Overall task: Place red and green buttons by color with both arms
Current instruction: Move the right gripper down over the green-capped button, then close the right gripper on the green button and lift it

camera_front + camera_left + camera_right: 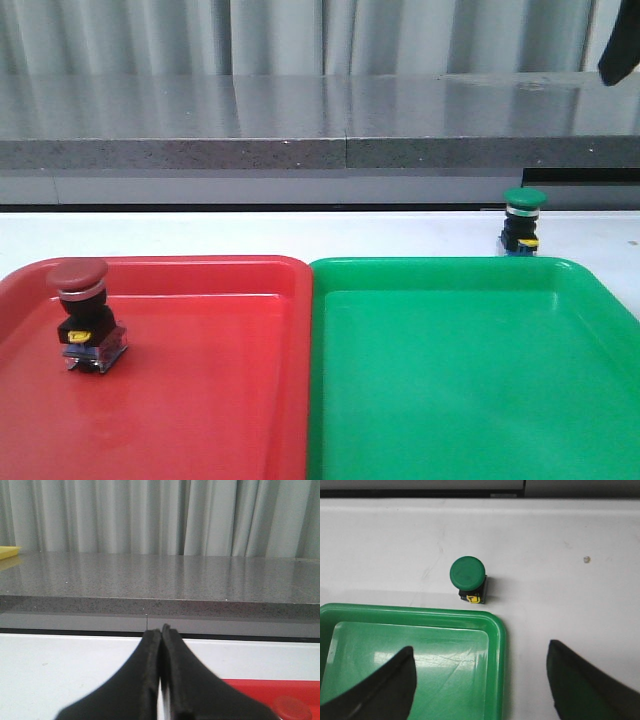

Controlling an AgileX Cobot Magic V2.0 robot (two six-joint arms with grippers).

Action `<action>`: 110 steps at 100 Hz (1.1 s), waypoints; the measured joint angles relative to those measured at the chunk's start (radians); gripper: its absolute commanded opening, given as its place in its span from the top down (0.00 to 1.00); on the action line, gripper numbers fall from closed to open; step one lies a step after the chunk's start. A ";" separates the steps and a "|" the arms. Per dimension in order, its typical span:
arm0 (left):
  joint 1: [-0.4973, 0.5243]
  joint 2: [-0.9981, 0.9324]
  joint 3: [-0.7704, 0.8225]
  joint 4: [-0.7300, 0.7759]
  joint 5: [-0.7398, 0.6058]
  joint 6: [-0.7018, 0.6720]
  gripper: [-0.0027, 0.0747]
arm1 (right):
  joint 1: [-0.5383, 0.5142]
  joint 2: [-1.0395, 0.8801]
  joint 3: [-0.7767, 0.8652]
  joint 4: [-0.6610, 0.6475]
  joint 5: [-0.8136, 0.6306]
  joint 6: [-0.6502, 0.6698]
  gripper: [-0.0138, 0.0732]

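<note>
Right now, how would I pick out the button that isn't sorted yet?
Find the green tray on the right. Just beyond its far right corner, on the white table, stands the green button. Unlike the red button, it sits outside any tray.

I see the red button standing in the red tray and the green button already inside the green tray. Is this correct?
Not fully. The green button stands on the white table, just beyond the green tray, as the right wrist view shows. The red button does stand in the red tray.
</note>
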 measured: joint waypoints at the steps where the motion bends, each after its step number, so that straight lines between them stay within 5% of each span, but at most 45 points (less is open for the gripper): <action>1: 0.000 0.000 0.000 0.000 0.000 0.000 0.99 | 0.002 0.015 -0.005 0.000 0.004 0.000 0.19; 58: 0.000 0.000 0.000 0.000 0.000 -0.001 0.99 | 0.035 0.447 -0.374 -0.002 0.124 0.088 0.19; 110: 0.000 0.000 0.000 0.000 0.000 -0.001 0.99 | 0.045 0.660 -0.478 -0.002 0.163 0.094 0.21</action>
